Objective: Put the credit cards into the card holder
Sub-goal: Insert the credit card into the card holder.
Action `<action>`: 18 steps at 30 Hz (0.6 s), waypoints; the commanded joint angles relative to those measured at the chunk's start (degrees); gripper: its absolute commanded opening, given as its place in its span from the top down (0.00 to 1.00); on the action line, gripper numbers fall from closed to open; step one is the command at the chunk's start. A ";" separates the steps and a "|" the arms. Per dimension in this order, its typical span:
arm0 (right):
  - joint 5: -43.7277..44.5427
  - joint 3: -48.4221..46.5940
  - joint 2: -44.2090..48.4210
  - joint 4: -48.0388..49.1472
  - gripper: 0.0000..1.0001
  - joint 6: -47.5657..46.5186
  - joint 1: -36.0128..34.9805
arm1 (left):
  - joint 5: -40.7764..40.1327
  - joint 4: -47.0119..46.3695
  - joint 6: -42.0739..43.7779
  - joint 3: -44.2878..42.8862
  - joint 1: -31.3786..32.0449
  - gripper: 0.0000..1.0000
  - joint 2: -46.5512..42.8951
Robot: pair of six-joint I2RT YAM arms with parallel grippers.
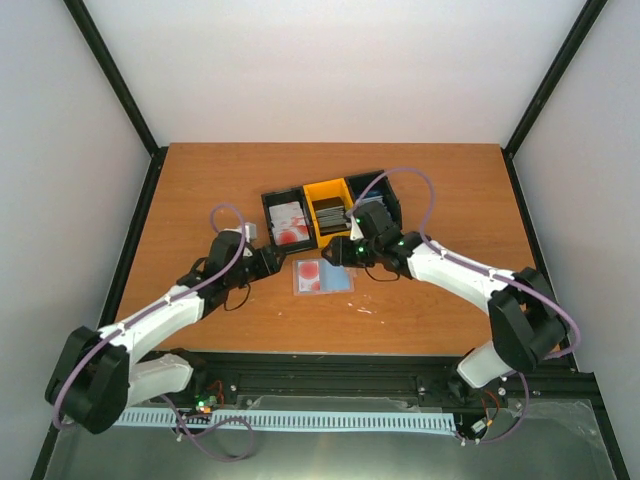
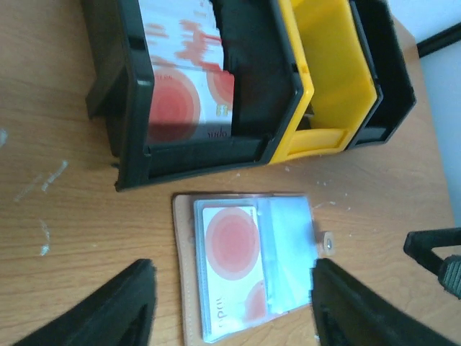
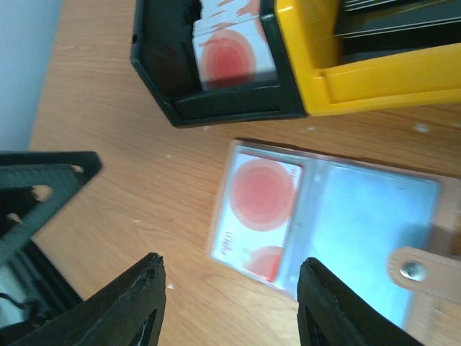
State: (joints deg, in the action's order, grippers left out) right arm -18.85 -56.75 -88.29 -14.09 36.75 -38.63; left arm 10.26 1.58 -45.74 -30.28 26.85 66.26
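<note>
Plain white walls [image 1: 330, 70] box in a brown wood-grain table [image 1: 200, 190] with a few pale scuffs on it, so a pretty bare setup.

Counting things up: three open-top plastic bins sit in a row, touching side by side. There's a black bin [image 2: 137, 108] on the left, a yellow bin [image 2: 331, 72] in the middle and a second black bin [image 2: 389, 72] on the right. The left one holds a stack of glossy white-and-red cards [image 2: 187, 101] lying face up. The yellow one has thin dark grey cards [image 3: 403, 21] in it. I can't count either stack, and the right arm covers most of the third bin from above, so no idea what's in there.

Just in front of the bins lies one card holder [image 2: 245, 267], opened flat. It's a tan leathery rectangle with rounded corners, clear plastic sleeves and a little snap tab on one side. One white card with red circles [image 2: 230, 245] sits tucked under the clear plastic in one pocket. The pocket next to it looks like bare see-through plastic.

Two arms, white with black joints, lean in from either side. The left gripper [image 2: 234, 288] hovers just left of the holder, its jaws spread apart with nothing between them. The right gripper [image 3: 230, 288] is the same deal, jaws released and wide, just the table and the holder showing below. From above, the two grippers sit close to the holder on opposite sides.
</note>
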 commanded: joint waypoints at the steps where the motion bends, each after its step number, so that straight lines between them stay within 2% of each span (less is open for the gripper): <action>1: 7.98 1.67 3.76 -7.70 0.47 -2.70 0.22 | -4.73 0.52 -0.49 2.22 0.13 0.36 -4.80; 4: 11.41 0.84 4.34 -11.33 0.42 -3.04 0.22 | -5.22 0.07 -1.11 3.67 0.13 0.21 -6.73; 6: 15.08 0.19 4.31 -13.63 0.38 -2.94 0.16 | -5.52 -0.19 -0.86 4.47 0.13 0.03 -7.58; 7: 16.92 -0.21 4.16 -14.71 0.37 -2.87 0.22 | -5.20 -0.98 -0.44 5.15 0.13 0.01 -8.13; 13: 23.40 -4.93 -0.48 -21.02 0.33 -3.26 -0.55 | 0.95 -3.23 2.97 6.57 -0.52 0.00 -6.80; 18: 27.59 -14.75 -9.30 -26.85 0.32 -3.46 -5.05 | 6.41 -2.55 6.52 4.11 -4.24 0.01 -4.49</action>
State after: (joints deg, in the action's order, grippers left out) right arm 3.25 -64.71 -92.23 -35.42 33.76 -40.03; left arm 11.33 0.45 -43.13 -23.55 25.45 60.84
